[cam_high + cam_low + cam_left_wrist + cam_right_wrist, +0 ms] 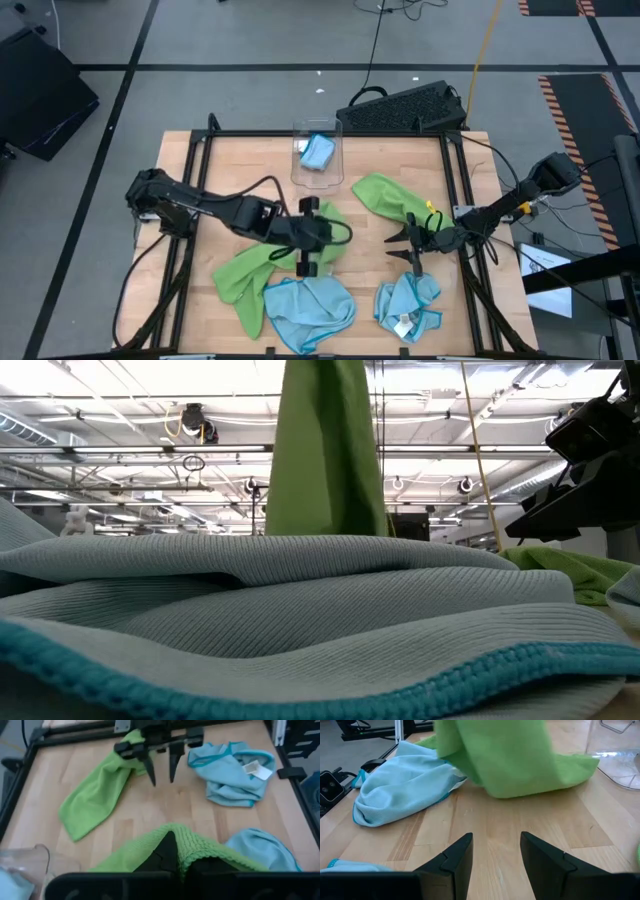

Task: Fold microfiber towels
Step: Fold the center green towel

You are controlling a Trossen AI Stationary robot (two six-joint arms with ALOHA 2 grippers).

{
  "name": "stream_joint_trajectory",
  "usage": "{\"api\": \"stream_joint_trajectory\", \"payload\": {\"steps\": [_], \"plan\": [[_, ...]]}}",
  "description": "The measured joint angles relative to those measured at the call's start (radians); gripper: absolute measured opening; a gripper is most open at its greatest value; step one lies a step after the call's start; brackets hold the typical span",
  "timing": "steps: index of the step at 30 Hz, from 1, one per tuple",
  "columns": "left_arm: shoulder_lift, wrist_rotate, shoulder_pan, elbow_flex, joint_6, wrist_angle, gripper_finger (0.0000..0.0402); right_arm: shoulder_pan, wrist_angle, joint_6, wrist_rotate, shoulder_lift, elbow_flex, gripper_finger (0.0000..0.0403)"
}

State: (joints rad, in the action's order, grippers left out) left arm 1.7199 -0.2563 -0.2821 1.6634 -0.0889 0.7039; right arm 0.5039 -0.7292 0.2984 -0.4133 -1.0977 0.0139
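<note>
High view first: we see our left end effector [308,236] near the middle of the bench [240,160], clenched on a corner of a green towel [250,270] and lifting it so the rest trails down and to the left, most likely to let the cloth hang free before laying it out flat to fold. Our right end effector [410,243] waits close by, fingers released and empty, pointing toward the lifted cloth as if ready to take a second corner. A second green towel [385,195] lies behind it, two blue towels [310,310] sit crumpled at the near edge, and another blue one rests inside the clear bin [318,152]. Pale wood planks form the surface, framed by black rails; beyond it we see grey floor, cables and a ceiling of strip lights.
</note>
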Motion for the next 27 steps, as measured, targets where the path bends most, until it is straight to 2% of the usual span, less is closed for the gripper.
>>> {"api": "stream_joint_trajectory", "payload": {"steps": [4,11,15,22,27], "plan": [[0.000,-0.011,-0.023,0.000,0.008,-0.015,0.0009,0.000,0.000,0.000,0.000,0.000,0.000,0.0155],[0.001,-0.126,-0.054,-0.063,-0.044,-0.017,0.0010,-0.001,0.000,0.000,-0.002,0.000,0.000,0.0155],[0.002,-0.136,-0.055,-0.111,-0.065,-0.032,0.0010,-0.001,0.000,0.000,0.000,0.000,0.000,0.0155],[0.001,-0.137,-0.055,-0.193,-0.041,-0.171,0.0012,-0.001,-0.013,-0.003,-0.005,0.000,0.000,0.0155],[0.001,-0.138,-0.052,-0.210,-0.025,-0.203,0.0007,-0.001,-0.070,-0.025,-0.004,0.000,0.000,0.0155]]}}
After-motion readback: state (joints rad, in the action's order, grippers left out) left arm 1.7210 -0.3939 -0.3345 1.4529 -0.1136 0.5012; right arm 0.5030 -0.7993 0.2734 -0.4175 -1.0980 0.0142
